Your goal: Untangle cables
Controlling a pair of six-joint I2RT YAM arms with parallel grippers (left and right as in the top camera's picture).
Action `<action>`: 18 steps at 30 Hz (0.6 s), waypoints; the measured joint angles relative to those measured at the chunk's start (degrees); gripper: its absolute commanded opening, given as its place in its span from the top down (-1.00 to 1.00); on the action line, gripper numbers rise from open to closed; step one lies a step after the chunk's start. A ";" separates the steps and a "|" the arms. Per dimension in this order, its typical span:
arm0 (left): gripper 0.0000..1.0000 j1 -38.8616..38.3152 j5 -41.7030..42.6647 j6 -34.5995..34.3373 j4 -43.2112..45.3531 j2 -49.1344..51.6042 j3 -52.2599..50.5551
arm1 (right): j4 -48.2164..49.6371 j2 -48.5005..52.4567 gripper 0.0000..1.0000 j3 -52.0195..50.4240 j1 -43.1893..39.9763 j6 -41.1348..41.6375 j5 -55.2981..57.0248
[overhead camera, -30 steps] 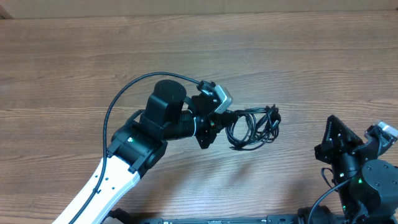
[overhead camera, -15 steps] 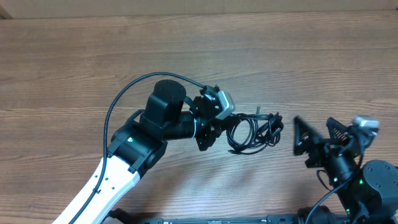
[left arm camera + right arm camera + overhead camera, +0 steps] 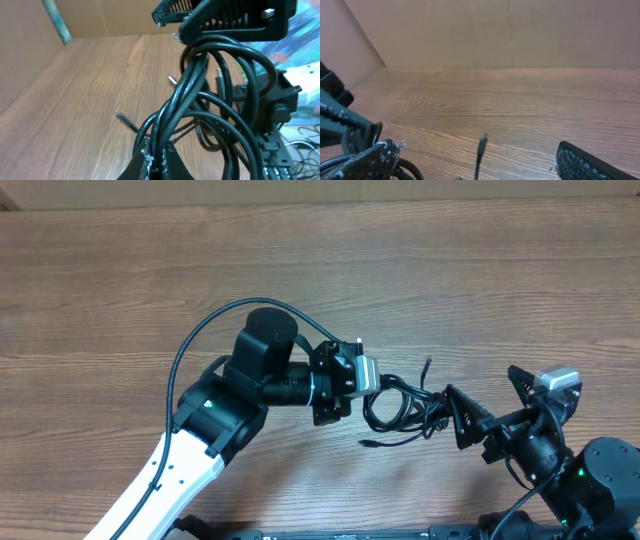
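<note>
The cables (image 3: 398, 408) are a knot of thin black loops just right of table centre, with one plug end (image 3: 427, 365) sticking up and another trailing at the front. My left gripper (image 3: 371, 386) is shut on several strands at the knot's left side; the left wrist view shows the cords (image 3: 187, 95) rising from its pinched jaws (image 3: 159, 161). My right gripper (image 3: 478, 380) is open at the knot's right side, its near finger against the loops. In the right wrist view a plug tip (image 3: 481, 144) stands between the wide-apart fingers (image 3: 376, 157), with loops (image 3: 357, 139) at the left one.
A wood-grain table (image 3: 300, 270) stretches away to the back and left. A cardboard wall (image 3: 495, 30) stands along the far edge. The left arm's own thick black wire (image 3: 200, 335) arcs over its wrist.
My right gripper has opened wide and moved left up to the knot. My left gripper has shifted slightly right and toward the front, dragging the bundle with it.
</note>
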 measured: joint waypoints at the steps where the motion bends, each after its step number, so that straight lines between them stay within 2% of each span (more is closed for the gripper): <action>1: 0.92 0.04 -0.68 0.02 0.02 0.00 0.00 | -0.11 0.00 -1.00 0.00 -0.02 -0.20 -0.20; 10: 0.92 2.89 -2.78 -0.17 0.04 0.00 0.00 | -1.05 0.00 -1.00 0.00 0.00 -1.44 -1.29; 18: 0.92 3.08 1.84 6.86 0.02 0.00 0.00 | -1.01 0.00 -1.00 0.00 0.00 -2.29 -1.25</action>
